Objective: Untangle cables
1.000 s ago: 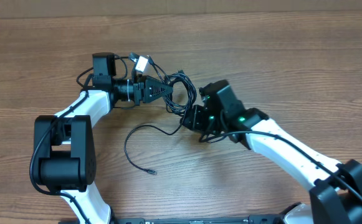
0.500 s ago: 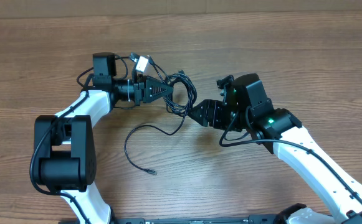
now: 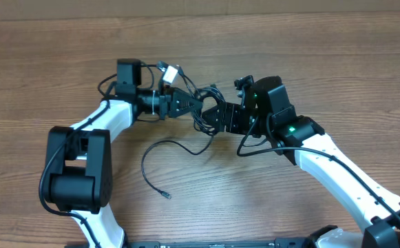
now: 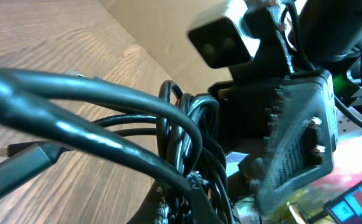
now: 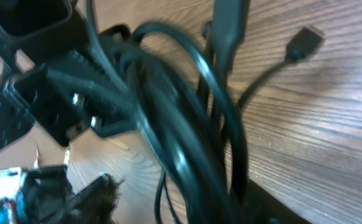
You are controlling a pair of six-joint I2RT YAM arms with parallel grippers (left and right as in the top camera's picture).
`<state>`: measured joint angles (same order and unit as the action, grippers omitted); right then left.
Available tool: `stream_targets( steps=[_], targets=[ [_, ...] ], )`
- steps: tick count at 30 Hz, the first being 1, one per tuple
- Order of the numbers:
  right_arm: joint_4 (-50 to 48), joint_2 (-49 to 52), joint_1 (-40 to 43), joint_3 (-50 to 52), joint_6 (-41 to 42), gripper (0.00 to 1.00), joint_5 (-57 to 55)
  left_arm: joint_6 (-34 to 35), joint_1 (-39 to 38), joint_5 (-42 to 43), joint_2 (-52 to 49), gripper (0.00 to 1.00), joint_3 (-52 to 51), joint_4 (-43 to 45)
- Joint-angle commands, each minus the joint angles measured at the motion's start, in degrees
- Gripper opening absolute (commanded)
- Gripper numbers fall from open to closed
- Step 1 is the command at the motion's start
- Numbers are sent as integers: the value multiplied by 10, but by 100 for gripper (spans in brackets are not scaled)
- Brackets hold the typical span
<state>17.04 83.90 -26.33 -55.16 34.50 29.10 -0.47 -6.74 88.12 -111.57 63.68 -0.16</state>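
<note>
Wood-grain table [image 3: 337,76]: nearest, a loose cord [image 3: 146,172] trails on the near side of the fingers; left gripper [image 3: 194,103] clamped on the cables [image 3: 205,114] bunched between both fingertips; right gripper [image 3: 217,117], opening cannot be told; beyond, a paler strip [image 3: 186,7].

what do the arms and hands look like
The left arm and right arm are white shells with bulky black joints and thin black wires. The left hand and right hand are black with ridged fingers; green lights glow on the right wrist.

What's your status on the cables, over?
Left gripper shut on cables. Right gripper at the bundle, jaws unclear. One cable tail loose above table. Nothing blocking.
</note>
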Motion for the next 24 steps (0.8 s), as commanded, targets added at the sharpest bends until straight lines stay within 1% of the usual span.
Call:
stream_targets(
  steps=[1, 3, 4, 6, 7, 8, 10, 12, 13, 14, 19, 24],
  targets=[
    [-4, 10, 2, -8, -3, 41, -33, -13, -6, 17, -1, 4, 2, 3],
    [0, 10, 2, -8, -3, 22, -52, -13, -6, 17, -1, 4, 2, 2],
    [0, 10, 2, -8, -3, 15, -53, -13, -5, 17, -1, 4, 2, 2],
    [0, 10, 2, -8, -3, 5, -53, -13, -5, 12, -1, 5, 2, 2],
    [1, 10, 2, -8, -3, 4, -53, -12, -5, 8, -1, 11, 2, 2],
    [2, 10, 2, -8, -3, 4, -53, -12, -5, 1, -1, 21, 2, 2],
    [2, 10, 2, -8, -3, 4, -53, -10, -4, -12, -1, 48, 2, 2],
    [2, 10, 2, -8, -3, 4, -53, -3, -3, -24, -1, 66, 2, 2],
    [2, 10, 2, -8, -3, 4, -53, 0, -3, -28, -1, 88, 2, 2],
    [2, 10, 2, -8, -3, 4, -52, 6, -1, -32, -1, 93, 2, 2],
    [6, 10, 2, -8, -3, 4, -51, 9, 19, -33, -1, 100, 2, 2],
    [23, 10, -2, -7, -3, 4, -39, 35, 45, -52, -1, 100, 2, 0]
  ],
)
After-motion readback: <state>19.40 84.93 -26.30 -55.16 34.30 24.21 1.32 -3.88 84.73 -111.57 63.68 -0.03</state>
